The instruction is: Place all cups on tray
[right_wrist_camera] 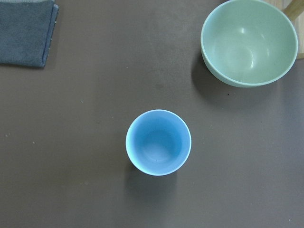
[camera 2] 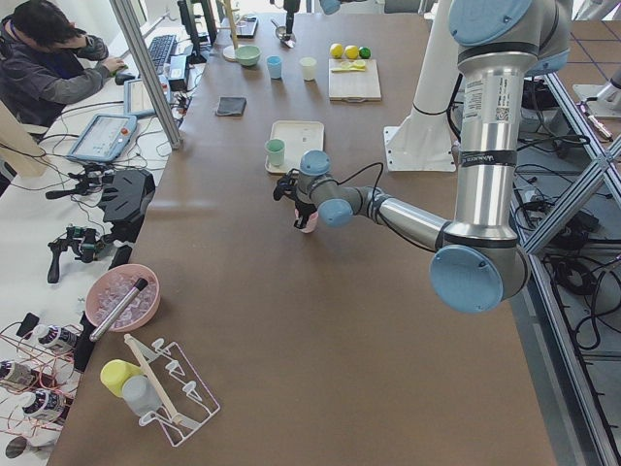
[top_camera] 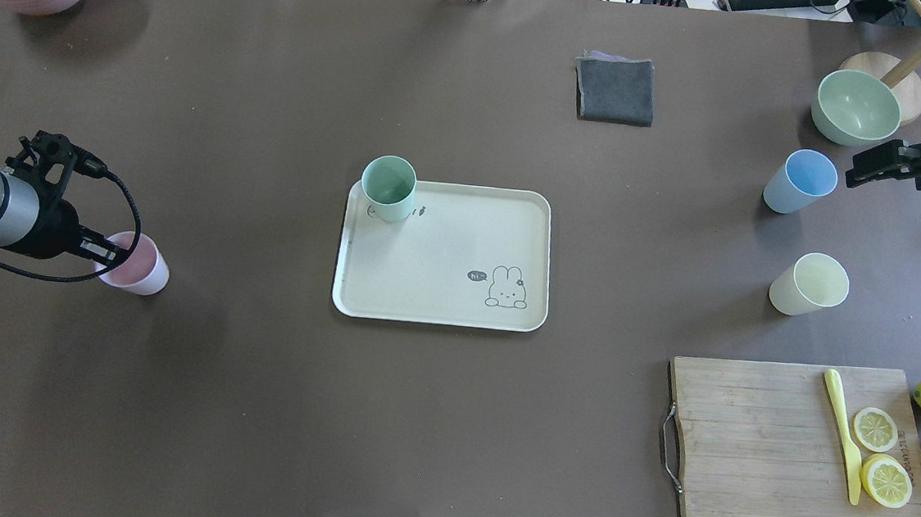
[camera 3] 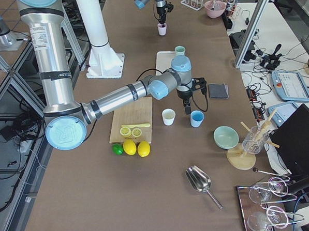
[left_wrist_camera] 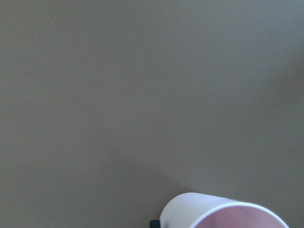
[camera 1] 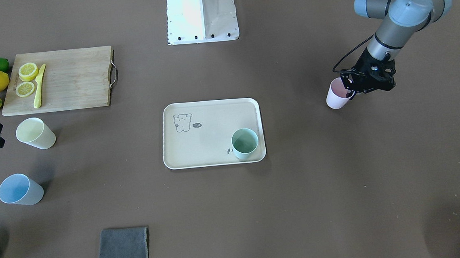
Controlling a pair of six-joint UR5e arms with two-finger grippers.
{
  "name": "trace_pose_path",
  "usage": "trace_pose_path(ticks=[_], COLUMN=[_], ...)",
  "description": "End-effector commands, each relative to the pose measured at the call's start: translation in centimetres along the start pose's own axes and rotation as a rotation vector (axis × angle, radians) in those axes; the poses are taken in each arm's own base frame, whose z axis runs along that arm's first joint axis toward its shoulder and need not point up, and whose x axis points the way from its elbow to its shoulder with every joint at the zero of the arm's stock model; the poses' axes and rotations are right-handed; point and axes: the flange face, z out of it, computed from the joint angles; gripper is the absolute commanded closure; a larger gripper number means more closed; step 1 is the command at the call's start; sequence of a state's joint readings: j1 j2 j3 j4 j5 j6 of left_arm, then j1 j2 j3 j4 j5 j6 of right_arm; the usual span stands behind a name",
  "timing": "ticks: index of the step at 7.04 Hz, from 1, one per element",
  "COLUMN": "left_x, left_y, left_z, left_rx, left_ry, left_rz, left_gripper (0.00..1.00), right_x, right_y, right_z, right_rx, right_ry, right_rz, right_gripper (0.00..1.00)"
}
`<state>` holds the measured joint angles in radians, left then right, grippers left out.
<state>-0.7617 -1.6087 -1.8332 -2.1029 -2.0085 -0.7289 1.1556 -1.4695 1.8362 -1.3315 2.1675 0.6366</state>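
One of four cups is counted on the tray (top_camera: pixel 440 306). Pink cup (top_camera: pixel 143 270), well left of it, is straddled at the rim by left gripper (top_camera: pixel 110 251); it is clamped. Green cup (top_camera: pixel 388 189) is set in a tray corner. Blue cup (top_camera: pixel 799 182) and yellow cup (top_camera: pixel 809 284) are not yet moved. Right gripper (top_camera: pixel 860 173) is held empty by the blue cup, wide open.

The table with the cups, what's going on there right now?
Two robot arms are putting cups onto the cream tray. A green cup already stands in one corner of the tray. The left gripper is at the rim of the pink cup, which it grips and is moving. The right gripper hangs by the blue cup. That cup and the pale yellow cup are both off the tray.
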Motion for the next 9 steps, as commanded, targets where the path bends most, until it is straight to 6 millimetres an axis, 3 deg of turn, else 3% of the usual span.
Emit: trace_pose_path(ticks=[1, 2, 4, 5, 7, 9], left_x=[7.1, 12.1, 22.3, 24.9, 27.3, 27.0], left_y=[-6.3, -8.5, -9.2, -9.9, -10.7, -11.0], left_z=[-2.0, -2.4, -1.0, -0.1, 1.1, 0.9], left_rx=[0.018, 0.000, -0.026, -0.011, -0.020, 0.057], left_ry=[0.019, 0.034, 0.028, 0.013, 0.019, 0.033], left_rz=[-0.082, -0.127, -0.165, -0.174, -0.205, -0.212], left_gripper=[1.00, 1.00, 1.00, 1.00, 1.00, 0.03], right_x=[0.1, 0.1, 0.0, 0.0, -0.1, -0.2], right_y=[0.1, 0.1, 0.2, 0.2, 0.3, -0.1], right_z=[0.1, 0.1, 0.3, 0.3, 0.5, 1.7], right_rx=[-0.001, -0.001, -0.007, -0.007, -0.010, -0.029], right_ry=[0.001, 0.001, 0.001, 0.001, 0.002, 0.007], right_rz=[0.001, 0.001, -0.001, -0.001, -0.004, -0.010], right_gripper=[0.00, 0.00, 0.00, 0.00, 0.00, 0.00])
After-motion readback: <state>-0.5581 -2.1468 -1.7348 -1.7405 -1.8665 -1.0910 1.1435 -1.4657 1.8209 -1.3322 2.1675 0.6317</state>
